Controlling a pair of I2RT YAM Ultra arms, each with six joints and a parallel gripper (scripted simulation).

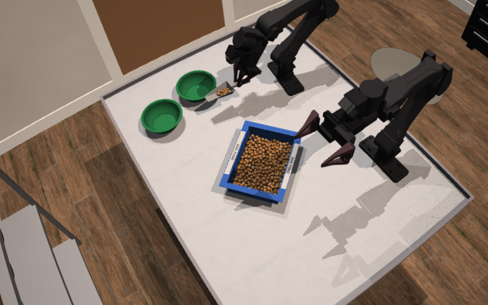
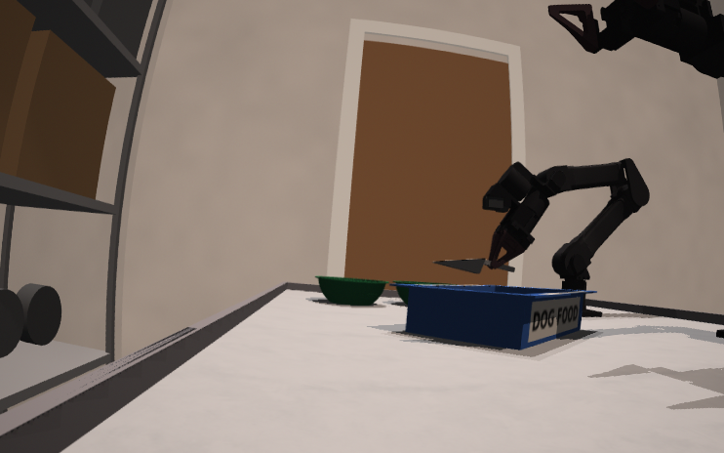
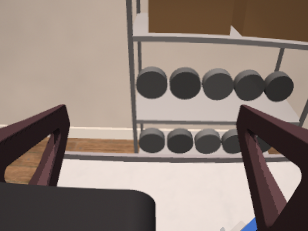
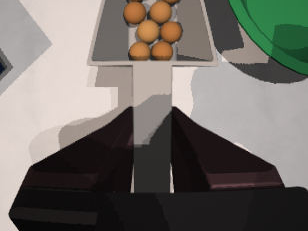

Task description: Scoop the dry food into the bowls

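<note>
Spanning most of the top view, the pale table (image 1: 197, 215) (image 2: 320, 400) (image 3: 110, 174) (image 4: 30, 124) carries everything in play. Up on it, the left arm (image 1: 374, 93) (image 2: 657, 20) reaches toward the box, while the right arm (image 1: 277, 21) (image 2: 586, 174) leans out toward the bowls. Next in size comes the blue box (image 1: 224, 182) (image 2: 459, 314) (image 3: 248, 224) (image 4: 1, 67), flat on the table, "DOG FOOD" on its labels and brown food (image 1: 262, 165) spread across its inside. Two green bowls stand upright beside each other, apart from the box: the nearer bowl (image 1: 196, 86) (image 2: 403, 291) (image 4: 285, 29) close to the right arm, the farther bowl (image 1: 162, 116) (image 2: 351, 291) beyond it. And here's the scoop (image 1: 212, 95) (image 2: 464, 265) (image 4: 112, 29), up above the table, its front lip close to the nearer bowl's rim; whether they touch, I can't tell. The left tool (image 1: 308, 151) (image 2: 574, 23) (image 3: 153, 114) is spread wide, and the right tool (image 1: 239, 86) (image 2: 494, 265) (image 4: 152, 116) pinches the scoop's handle. Smallest of all, a cluster of round pieces (image 1: 223, 92) (image 4: 148, 31) sits at the handle end of the scoop!
</note>
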